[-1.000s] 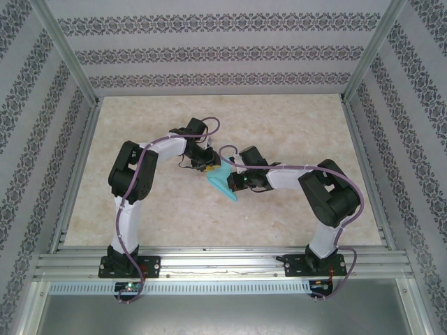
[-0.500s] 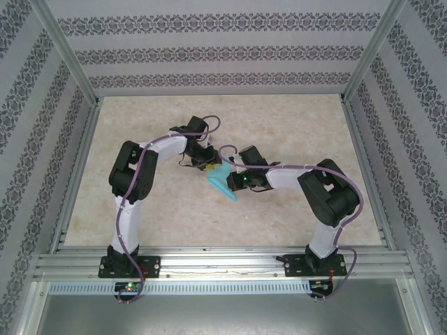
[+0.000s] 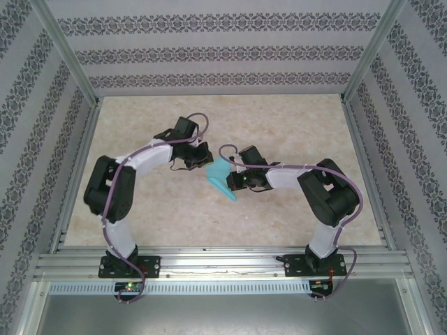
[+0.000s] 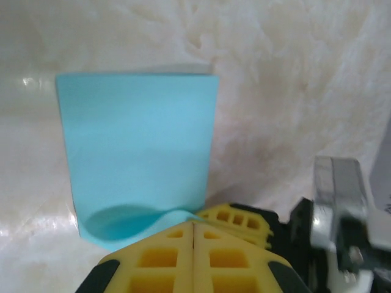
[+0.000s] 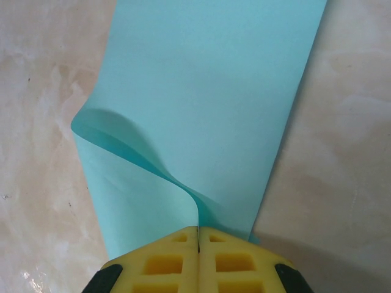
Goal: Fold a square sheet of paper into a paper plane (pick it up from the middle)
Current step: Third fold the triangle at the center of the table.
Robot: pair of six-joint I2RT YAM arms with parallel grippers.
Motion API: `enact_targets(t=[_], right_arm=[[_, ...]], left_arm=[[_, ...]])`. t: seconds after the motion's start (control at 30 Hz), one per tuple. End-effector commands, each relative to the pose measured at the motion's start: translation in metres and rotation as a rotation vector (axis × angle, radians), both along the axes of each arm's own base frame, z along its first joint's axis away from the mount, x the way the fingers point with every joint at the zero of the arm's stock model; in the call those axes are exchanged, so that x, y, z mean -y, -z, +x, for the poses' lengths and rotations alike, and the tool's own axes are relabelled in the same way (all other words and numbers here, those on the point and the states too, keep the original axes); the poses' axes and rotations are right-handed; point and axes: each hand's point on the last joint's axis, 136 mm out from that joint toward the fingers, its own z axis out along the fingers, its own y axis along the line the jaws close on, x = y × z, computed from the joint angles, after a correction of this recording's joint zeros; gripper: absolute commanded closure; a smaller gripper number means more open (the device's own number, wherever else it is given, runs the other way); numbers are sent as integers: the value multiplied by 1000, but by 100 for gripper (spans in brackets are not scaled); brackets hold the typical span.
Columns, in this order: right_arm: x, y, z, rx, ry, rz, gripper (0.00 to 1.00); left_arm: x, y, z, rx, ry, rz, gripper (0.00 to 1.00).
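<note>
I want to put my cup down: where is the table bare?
Bare: the far strip between arms and back wall, and the near strip between arms and metal rail. Crowded: the middle, where left gripper and right gripper flank the blue paper.

You're looking down at a beige marbled table (image 3: 293, 125) sitting mid-frame. Striped patterned wallpaper is running across the back wall (image 3: 223, 52) at 12 o'clock, the left wall (image 3: 28, 139) at 9 and the right wall (image 3: 419, 139) at 3. One aluminium post (image 3: 66, 52) is slanting up at 11, another post (image 3: 374, 49) at 1. An aluminium rail (image 3: 223, 264) is lying along the table's near edge at 6, with a perforated strip (image 3: 223, 287) just below it and a plain grey panel (image 3: 223, 314) below that. In both wrist views, that marbled top is showing up glossy.
</note>
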Motion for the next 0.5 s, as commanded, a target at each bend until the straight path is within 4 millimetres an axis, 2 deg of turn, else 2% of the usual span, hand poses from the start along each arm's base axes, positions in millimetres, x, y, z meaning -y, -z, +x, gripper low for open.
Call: enact_targets(t=[0.0,0.13,0.33,0.47], right_arm=[[-3,12,-8,-45,-8,-21,100],[-2,14,-10,-48,-11,-29,100],[-3,14,-10,-48,-12,-28,100],[-2,15,-10,-49,-10,-35,100]], left_arm=[[11,-10,-2,20,-101,-178,100],[18,0,-20,4,-137,-256,100],[32,25,-32,-41,-160,-322,100],[33,39,-35,-62,-178,-328,100]])
